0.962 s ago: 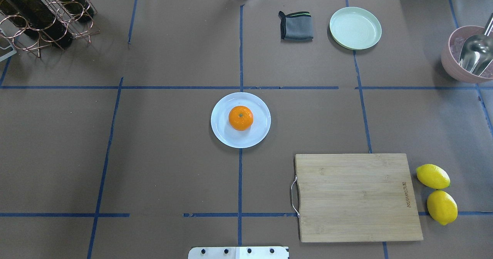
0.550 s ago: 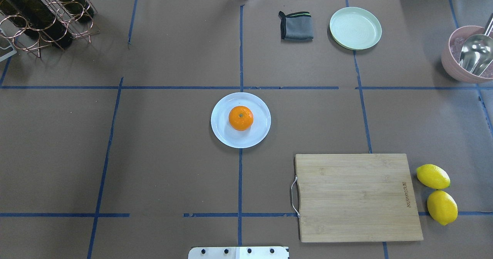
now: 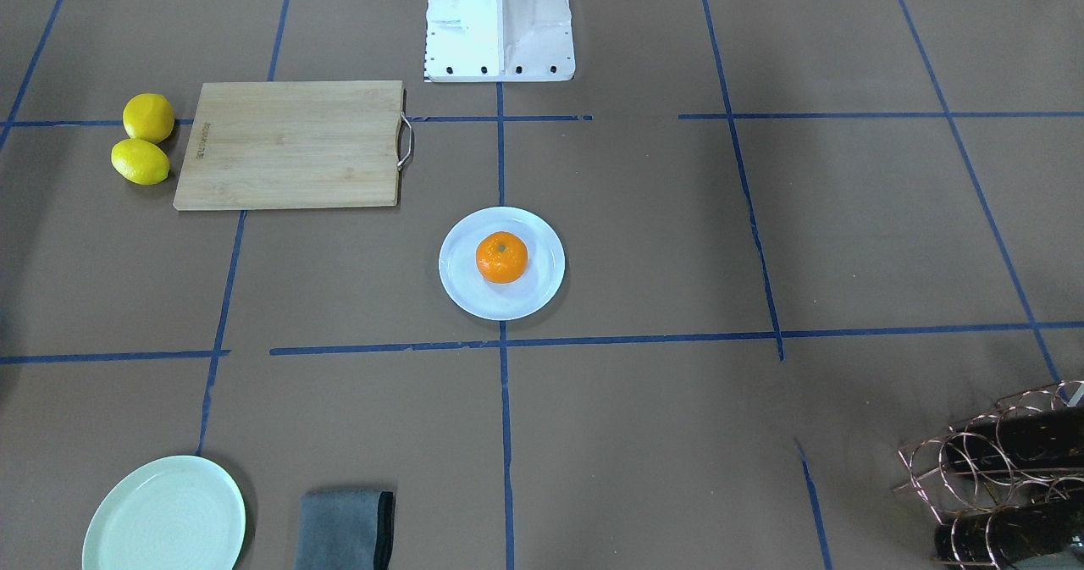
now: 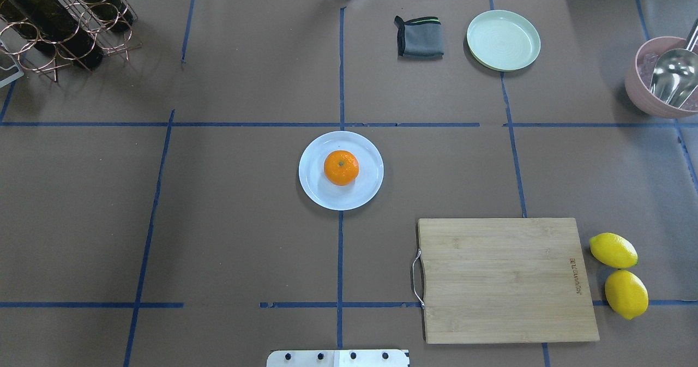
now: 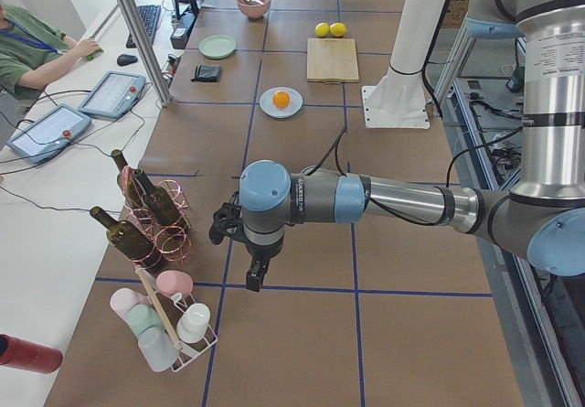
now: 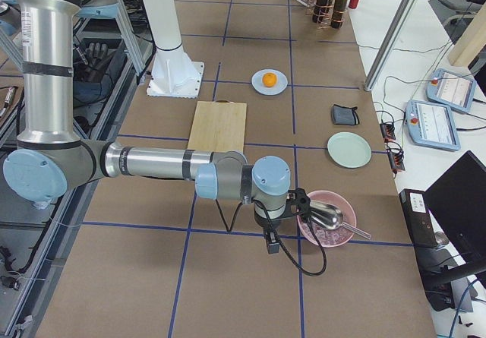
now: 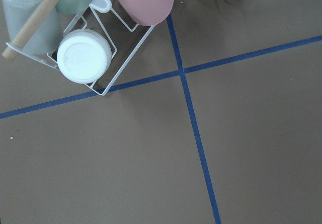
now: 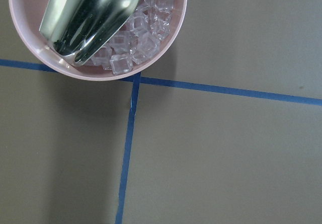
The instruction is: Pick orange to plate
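The orange (image 4: 341,167) sits in the middle of the pale bluish-white plate (image 4: 312,188) at the table's centre, also seen in the front-facing view as orange (image 3: 501,257) on plate (image 3: 546,282). No gripper is near it. My left gripper (image 5: 256,276) hangs far off near the bottle rack and shows only in the left side view; I cannot tell its state. My right gripper (image 6: 271,244) hangs beside the pink bowl and shows only in the right side view; I cannot tell its state either.
A wooden cutting board (image 4: 504,280) lies at front right with two lemons (image 4: 613,250) beside it. A mint-green plate (image 4: 503,40) and grey cloth (image 4: 419,37) are at the back. Pink ice bowl (image 4: 649,97) with scoop stands far right, wine rack (image 4: 60,23) far left.
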### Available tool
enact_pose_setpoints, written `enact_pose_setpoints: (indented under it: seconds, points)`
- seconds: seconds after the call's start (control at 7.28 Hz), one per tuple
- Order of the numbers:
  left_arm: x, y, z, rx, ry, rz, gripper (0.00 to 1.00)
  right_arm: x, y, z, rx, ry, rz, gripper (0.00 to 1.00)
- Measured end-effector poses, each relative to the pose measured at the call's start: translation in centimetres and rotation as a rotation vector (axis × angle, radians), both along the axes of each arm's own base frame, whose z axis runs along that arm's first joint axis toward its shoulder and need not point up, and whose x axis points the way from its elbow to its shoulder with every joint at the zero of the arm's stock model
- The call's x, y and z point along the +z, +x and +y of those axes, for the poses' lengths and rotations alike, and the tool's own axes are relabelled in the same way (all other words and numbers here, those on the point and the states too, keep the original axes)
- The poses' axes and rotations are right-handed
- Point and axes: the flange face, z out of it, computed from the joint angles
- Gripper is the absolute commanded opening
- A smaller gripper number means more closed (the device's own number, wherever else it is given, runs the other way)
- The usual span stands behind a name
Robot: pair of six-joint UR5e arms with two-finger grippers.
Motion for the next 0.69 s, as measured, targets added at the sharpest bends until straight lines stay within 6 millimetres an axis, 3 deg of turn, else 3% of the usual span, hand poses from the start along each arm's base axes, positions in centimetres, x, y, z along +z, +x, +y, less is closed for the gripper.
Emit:
enact_pose_setpoints:
  seconds: [0.69]
  points:
    - [0.04, 0.05, 0.35, 0.000, 0.000, 0.000, 1.00, 0.22, -0.13, 0.20, 0.009, -0.014, -0.004, 1.00]
